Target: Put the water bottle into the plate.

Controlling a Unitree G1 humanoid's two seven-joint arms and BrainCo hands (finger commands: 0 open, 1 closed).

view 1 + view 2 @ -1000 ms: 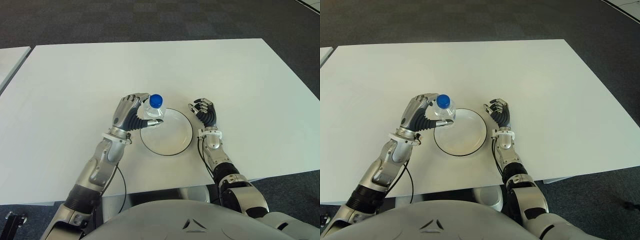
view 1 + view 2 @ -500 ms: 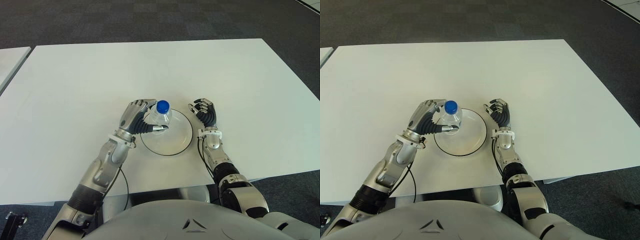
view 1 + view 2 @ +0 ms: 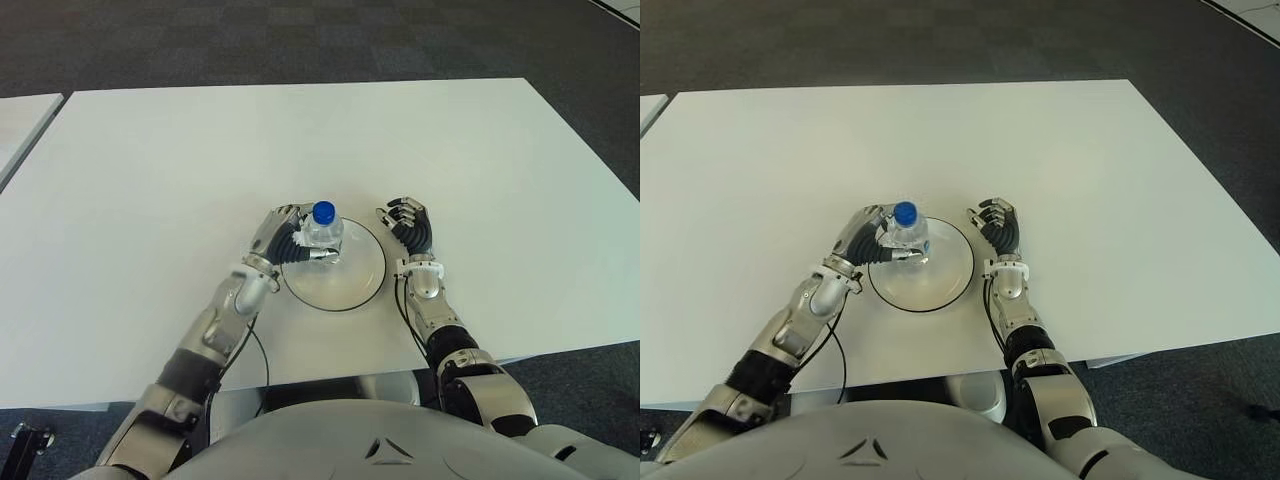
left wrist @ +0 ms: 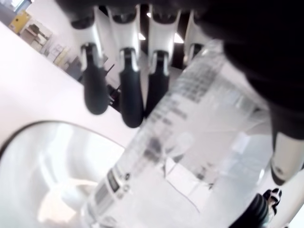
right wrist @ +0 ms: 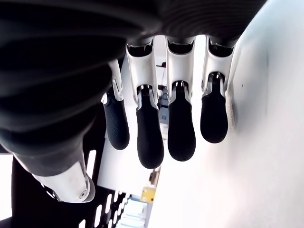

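Observation:
A clear water bottle (image 3: 323, 228) with a blue cap stands upright over the left part of the round white plate (image 3: 358, 274) with a dark rim. My left hand (image 3: 283, 238) is shut on the bottle from its left side. In the left wrist view its fingers (image 4: 131, 95) and thumb wrap the clear bottle (image 4: 190, 137), whose lower end reaches down to the plate (image 4: 42, 166). My right hand (image 3: 409, 226) shows just right of the plate, fingers (image 5: 151, 128) curled and holding nothing.
The white table (image 3: 180, 150) spreads wide on all sides of the plate. Its front edge runs close behind both forearms. Dark carpet (image 3: 300, 40) lies beyond the far edge, and a second white surface (image 3: 15, 120) shows at the far left.
My left hand has carried the bottle to the right and lower, from beside the plate's left rim to inside the plate. The right hand has stayed still.

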